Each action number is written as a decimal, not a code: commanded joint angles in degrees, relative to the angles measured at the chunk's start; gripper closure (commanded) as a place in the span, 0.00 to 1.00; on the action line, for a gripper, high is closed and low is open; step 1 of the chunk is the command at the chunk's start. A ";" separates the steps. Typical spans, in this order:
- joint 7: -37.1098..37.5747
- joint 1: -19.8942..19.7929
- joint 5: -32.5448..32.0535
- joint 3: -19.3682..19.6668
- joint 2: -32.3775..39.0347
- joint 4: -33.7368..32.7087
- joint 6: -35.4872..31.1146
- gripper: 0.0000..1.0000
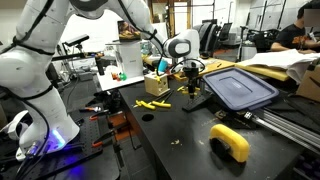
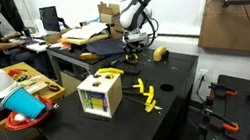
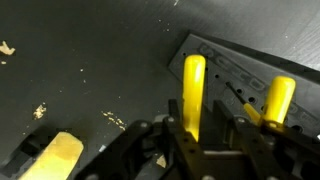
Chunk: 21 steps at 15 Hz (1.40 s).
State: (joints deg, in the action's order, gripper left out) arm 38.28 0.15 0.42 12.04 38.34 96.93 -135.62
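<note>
Yellow peg (image 3: 194, 90) loose between fingers of part-open hand (image 3: 205, 135), over grey tool holder; lettering illegible.

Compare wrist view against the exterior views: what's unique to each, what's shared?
Wrist only: close-up of a yellow bar between the end effector fingers, with a second yellow bar beside it. Exterior only: the white arm, a yellow-topped box, loose yellow pieces. Both: black table, grey tool holder, end effector at the holder.
</note>
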 commanded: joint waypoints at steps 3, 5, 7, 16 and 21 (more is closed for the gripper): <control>3.77 1.41 0.09 1.08 -3.43 7.55 -4.66 0.13; 4.41 1.66 0.08 1.07 -4.39 9.39 -5.49 0.01; 4.09 1.59 0.50 0.58 -5.55 11.10 -5.73 0.00; 2.99 2.01 3.40 -1.87 -11.35 18.31 -11.75 0.00; 0.11 1.21 4.20 -3.20 -14.68 20.81 -11.59 0.00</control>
State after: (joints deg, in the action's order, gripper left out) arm 40.83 2.10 3.01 9.91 28.06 113.99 -147.51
